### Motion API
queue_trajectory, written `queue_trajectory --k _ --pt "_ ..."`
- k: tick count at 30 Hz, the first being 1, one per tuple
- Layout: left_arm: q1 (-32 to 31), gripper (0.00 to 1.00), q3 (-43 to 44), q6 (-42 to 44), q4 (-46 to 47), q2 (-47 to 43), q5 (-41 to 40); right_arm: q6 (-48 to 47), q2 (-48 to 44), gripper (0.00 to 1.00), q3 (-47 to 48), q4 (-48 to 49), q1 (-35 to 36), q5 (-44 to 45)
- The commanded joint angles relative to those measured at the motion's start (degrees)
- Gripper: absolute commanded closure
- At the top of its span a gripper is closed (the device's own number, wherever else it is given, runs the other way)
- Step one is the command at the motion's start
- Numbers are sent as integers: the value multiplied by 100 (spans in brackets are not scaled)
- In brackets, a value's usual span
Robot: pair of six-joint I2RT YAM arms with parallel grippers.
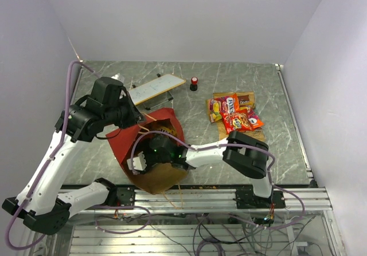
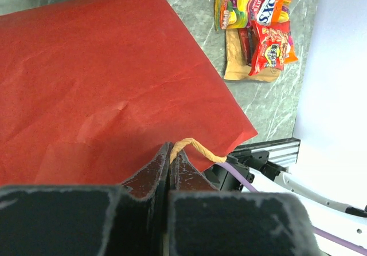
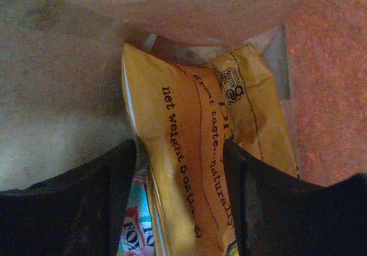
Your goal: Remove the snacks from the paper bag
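Note:
The paper bag lies on its side, red outside, its brown mouth toward the near edge; in the left wrist view its red side fills the upper left of the frame. My left gripper is shut on the bag's tan twisted handle. My right gripper is inside the bag, open, with its jaws standing either side of a yellow snack packet. A multicolour packet lies under it. Several snacks lie in a pile on the table to the right.
A flat white board lies at the back beside the left arm. A small red-and-black cylinder stands just right of it. The aluminium rail runs along the near edge. The pile rests on brown snack packets.

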Motion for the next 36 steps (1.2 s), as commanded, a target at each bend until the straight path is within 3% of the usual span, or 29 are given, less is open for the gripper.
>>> queue_trajectory --k 1,9,16,24,36 --pt "36 93 313 72 -162 197 -27 -190 95 44 241 136 16 308" --pt "37 93 209 52 -144 144 -193 -102 -154 80 189 232 -17 215" --pt "39 93 274 216 -112 200 -389 378 -1140 99 -243 -63 -15 184" --pt "37 93 209 77 68 16 -357 683 -2449 100 -278 -1670 9 -128" --pt "43 93 126 23 186 -82 -185 2110 -3888 100 -361 -2722 266 -353"
